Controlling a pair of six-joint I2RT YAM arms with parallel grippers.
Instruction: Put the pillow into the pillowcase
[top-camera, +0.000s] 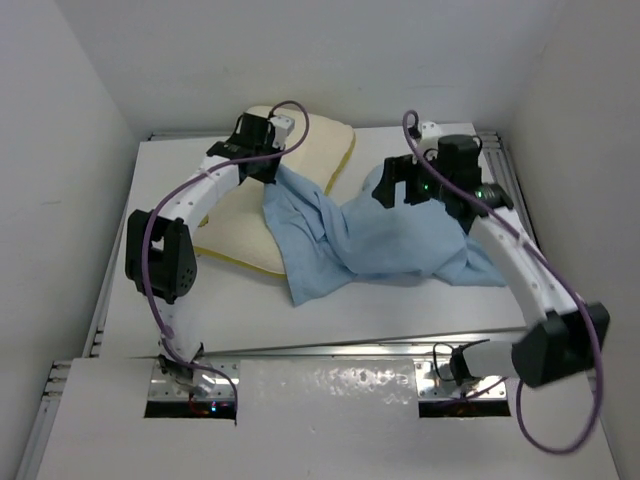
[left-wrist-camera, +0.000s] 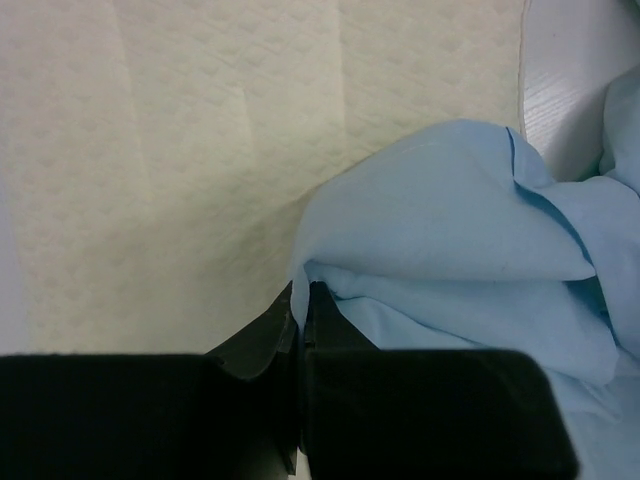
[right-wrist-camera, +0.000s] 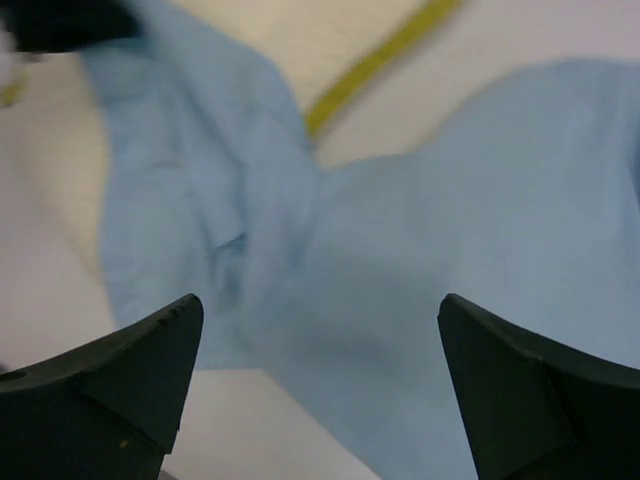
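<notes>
Blue pillowcase (top-camera: 380, 240) lay crumpled on the table (top-camera: 420, 310) from centre toward 3 o'clock. Its 10 o'clock corner lay on the cream pillow (top-camera: 235, 240), pinched in the left claw (left-wrist-camera: 303, 297). Over it hung the right claw (right-wrist-camera: 320, 310), jaws wide apart.

Pillow (top-camera: 236, 236) cream, seemingly embossed, yellow edge; pillowcase (top-camera: 390, 235) light blue.

You had bare table (top-camera: 400, 315) open along the near edge. The crumpled pillowcase (top-camera: 380, 235) blocked the middle, and the pillow (top-camera: 235, 240) filled the far left.
</notes>
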